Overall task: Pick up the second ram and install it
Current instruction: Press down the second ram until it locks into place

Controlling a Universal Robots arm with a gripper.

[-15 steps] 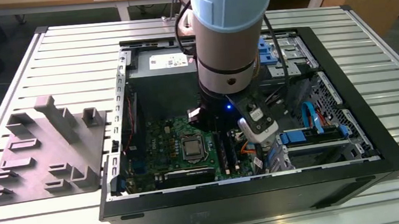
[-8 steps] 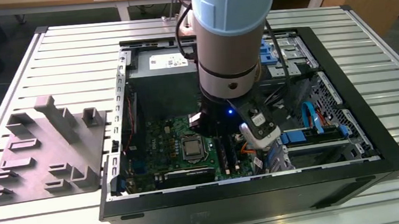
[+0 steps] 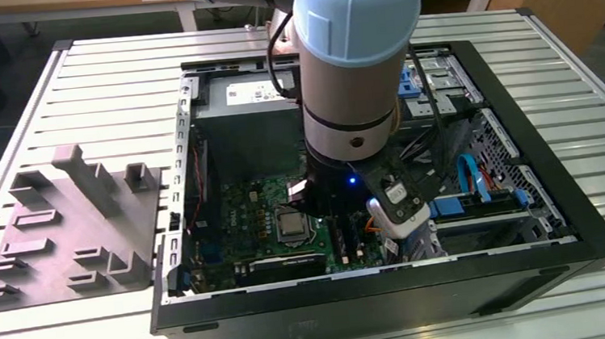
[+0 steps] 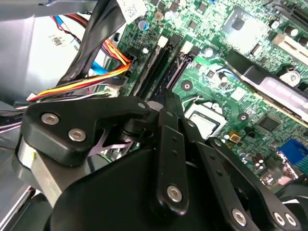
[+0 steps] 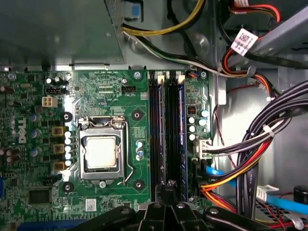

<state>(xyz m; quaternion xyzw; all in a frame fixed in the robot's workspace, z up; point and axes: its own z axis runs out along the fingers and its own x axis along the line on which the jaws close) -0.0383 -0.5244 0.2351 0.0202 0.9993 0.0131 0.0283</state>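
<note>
Over the RAM slots point(image 5: 167, 134), gripper point(image 5: 169, 185)

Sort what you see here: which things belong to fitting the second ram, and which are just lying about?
Belonging to the job: claw, poised over the memory slots; motherboard.

Just lying about: purple-grey tray beside the case; power supply; cable bundle.

My exterior view looks down from high and well back onto the open computer case point(image 3: 399, 291). Both wrist views sit close inside it — sharing the motherboard point(image 5: 139, 96) point(image 4: 231, 72) — first straight down, second slanted.
</note>
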